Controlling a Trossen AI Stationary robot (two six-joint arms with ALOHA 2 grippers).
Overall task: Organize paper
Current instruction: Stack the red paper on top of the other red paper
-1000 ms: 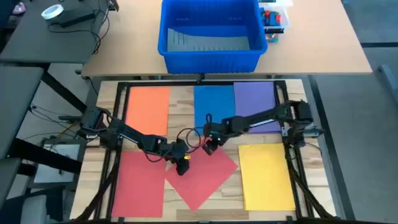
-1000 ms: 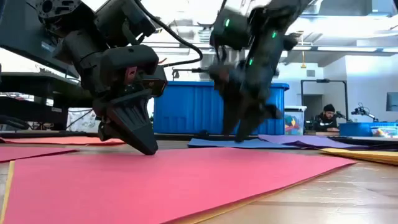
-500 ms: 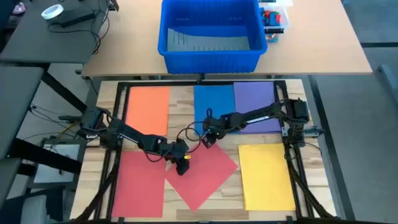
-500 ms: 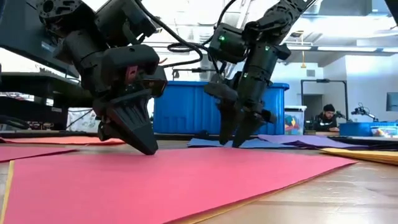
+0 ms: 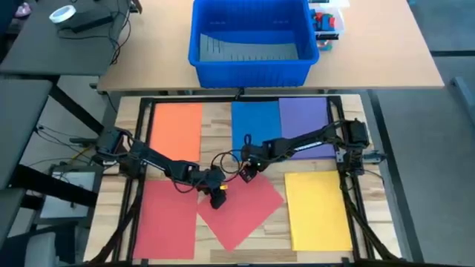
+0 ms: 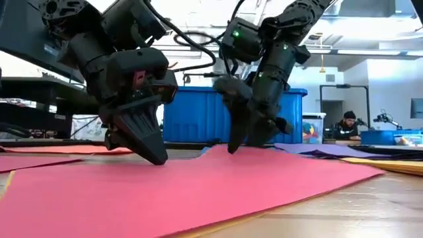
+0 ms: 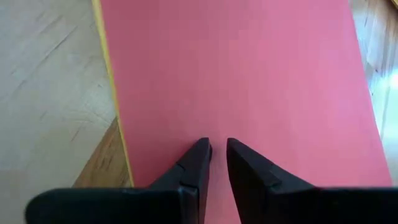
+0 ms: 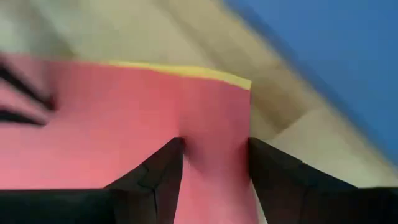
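Wood table (image 5: 217,122); skewed red sheet (image 5: 241,208) near front edge; left gripper (image 5: 217,196) nearly clenched, pinning it; right gripper (image 5: 247,172) spread over its far corner; next: probably squaring the sheet.

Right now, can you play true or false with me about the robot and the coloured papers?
1. The tilted red paper lies in the middle of the table, turned crooked. True.
2. The orange paper lies inside the blue bin. False: it lies flat on the table in front of the bin.
3. The left gripper presses its tips down on the tilted red paper. True.
4. The right gripper is at the yellow paper. False: it is at the far corner of the tilted red paper, with that corner between its open fingers.
5. The blue paper and the purple paper lie side by side. True.
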